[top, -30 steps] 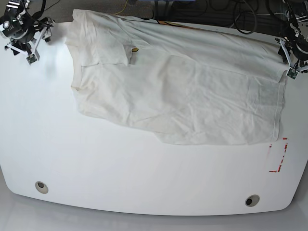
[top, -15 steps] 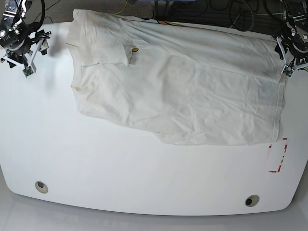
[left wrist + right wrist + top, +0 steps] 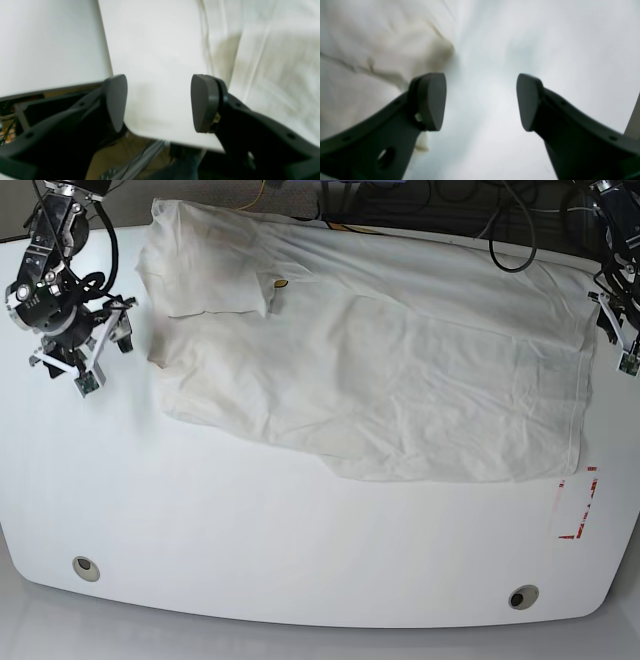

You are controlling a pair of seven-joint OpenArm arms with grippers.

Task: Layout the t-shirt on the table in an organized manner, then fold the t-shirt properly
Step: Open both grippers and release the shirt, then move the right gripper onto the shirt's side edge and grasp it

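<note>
The t-shirt lies spread but wrinkled across the far half of the table, plain side up, 1 sleeve folded over near its left end in the base view. Right gripper hangs spread, empty, just beside the shirt's collar-end edge. Left gripper also spread, empty, just off the hem edge at the table's rim.

Beyond my far edge, along the top of the base view, I see black cables looping at upper right, a yellow cable at upper middle, and grey floor.
</note>
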